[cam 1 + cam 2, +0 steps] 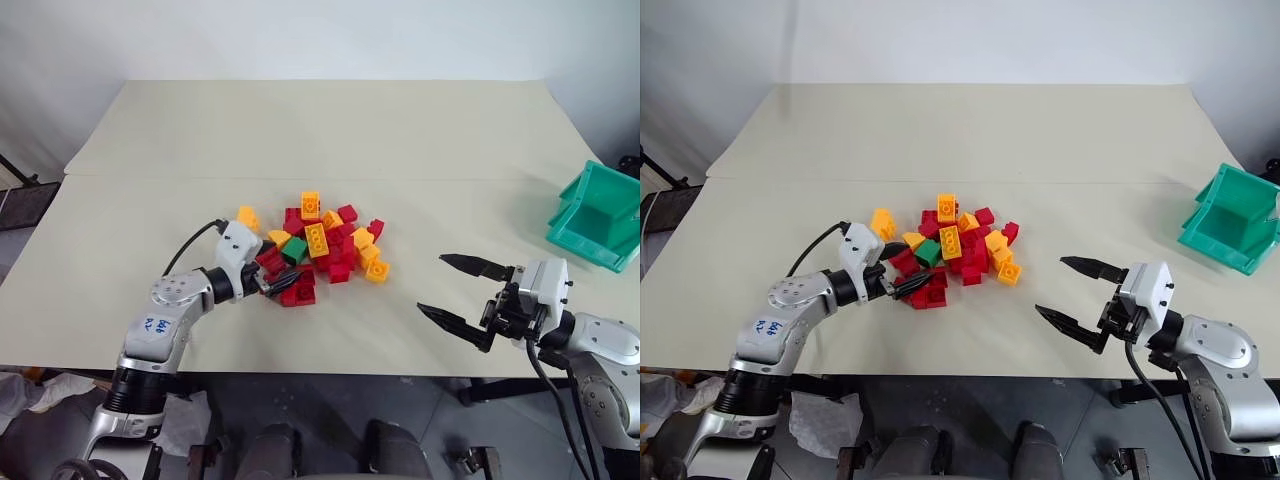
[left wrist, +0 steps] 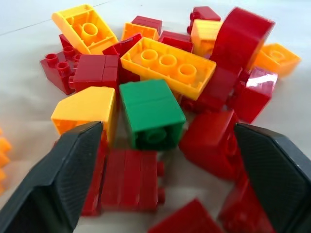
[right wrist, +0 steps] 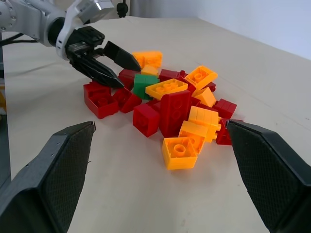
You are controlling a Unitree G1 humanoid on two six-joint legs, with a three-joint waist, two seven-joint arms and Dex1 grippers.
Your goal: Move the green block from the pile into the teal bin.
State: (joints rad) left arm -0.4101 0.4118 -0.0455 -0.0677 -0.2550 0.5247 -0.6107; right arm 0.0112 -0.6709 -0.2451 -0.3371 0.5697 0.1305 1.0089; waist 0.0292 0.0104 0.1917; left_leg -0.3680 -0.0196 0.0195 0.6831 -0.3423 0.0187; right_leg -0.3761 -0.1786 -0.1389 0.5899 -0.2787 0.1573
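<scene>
**Reaching for the green block with fingers spread**

Lying at the near left edge of the pile (image 1: 322, 248), the green block (image 2: 151, 112) sits just ahead of the left gripper (image 3: 112, 65), in line with the gap between its two spread black fingers and not touching either. It is a small bright green brick, tipped so its hollow underside faces the wrist camera, wedged among red and orange-yellow bricks. The right gripper (image 1: 463, 296) hovers well to the right above the table (image 1: 330, 130), fingers wide apart, empty. The teal bin (image 1: 598, 215) stands at the table's far right edge.
</scene>
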